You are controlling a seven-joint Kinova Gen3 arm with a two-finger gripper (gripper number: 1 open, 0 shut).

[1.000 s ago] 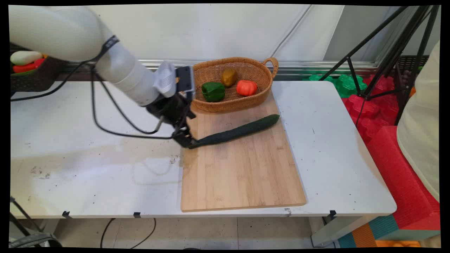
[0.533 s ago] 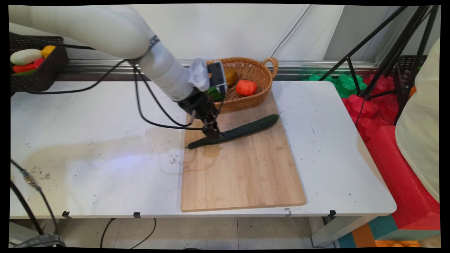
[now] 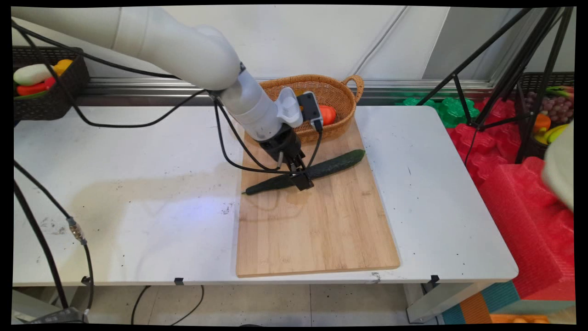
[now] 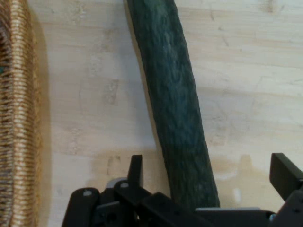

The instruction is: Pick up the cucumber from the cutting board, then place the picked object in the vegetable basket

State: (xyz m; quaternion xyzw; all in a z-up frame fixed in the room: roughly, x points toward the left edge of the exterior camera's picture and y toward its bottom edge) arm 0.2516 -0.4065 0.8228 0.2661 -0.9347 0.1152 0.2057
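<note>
A long dark green cucumber (image 3: 335, 163) lies slanted across the far part of a wooden cutting board (image 3: 321, 230). My gripper (image 3: 301, 178) is down over the cucumber's middle, low above the board. In the hand view the gripper (image 4: 208, 172) stands open, and the cucumber (image 4: 170, 94) runs up between its two fingertips. The left fingertip (image 4: 135, 165) is close beside the cucumber, and the right one (image 4: 284, 174) stands well apart from it. The board (image 4: 246, 71) shows bare on both sides.
A woven basket (image 3: 344, 89) stands at the board's far end with an orange-red pepper (image 3: 329, 115) showing behind the wrist; its wall (image 4: 14, 118) fills the hand view's left edge. A dark basket of produce (image 3: 43, 99) sits far left. Black cables hang across the table's left side.
The gripper has travelled right along the cucumber, from its left tip to its middle. The cucumber has stayed where it was.
</note>
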